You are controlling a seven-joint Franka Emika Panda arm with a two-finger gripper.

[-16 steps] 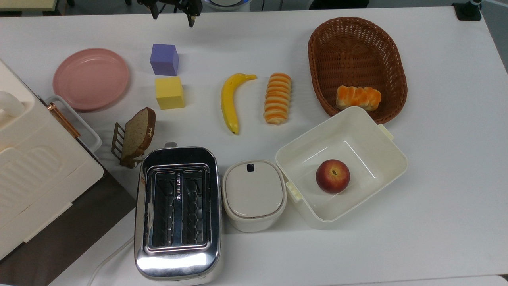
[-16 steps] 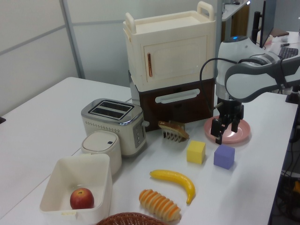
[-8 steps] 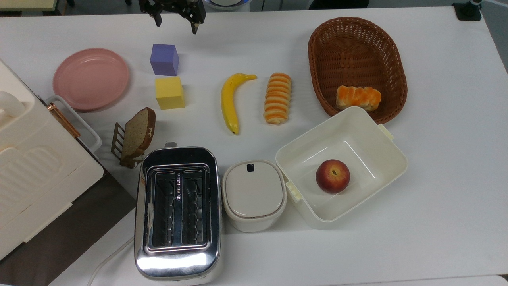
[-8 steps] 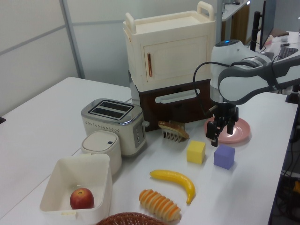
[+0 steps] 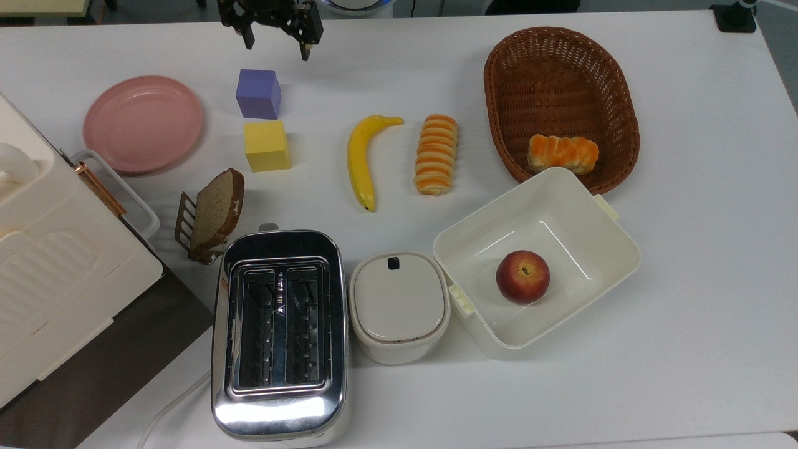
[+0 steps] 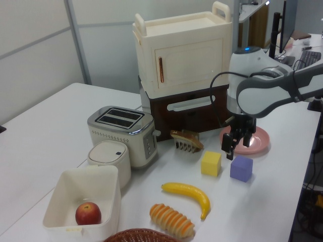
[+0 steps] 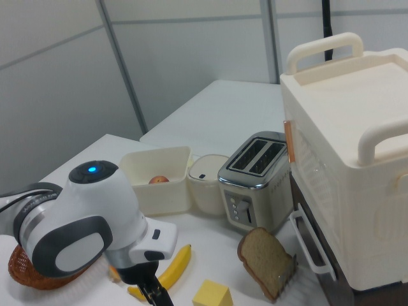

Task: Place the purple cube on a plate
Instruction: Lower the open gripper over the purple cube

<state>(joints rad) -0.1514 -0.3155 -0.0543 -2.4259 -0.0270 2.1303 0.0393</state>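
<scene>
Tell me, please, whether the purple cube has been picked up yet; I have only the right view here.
Observer: No, the purple cube sits on the table, close beside the yellow cube.
Operator: Thank you. Is the gripper open?
Observer: Yes, the gripper is open and holds nothing. It is apart from the purple cube, toward the top view's upper edge.
Operator: And is the plate free?
Observer: The plate has nothing on it. It lies to the top view's left of the purple cube.
</scene>
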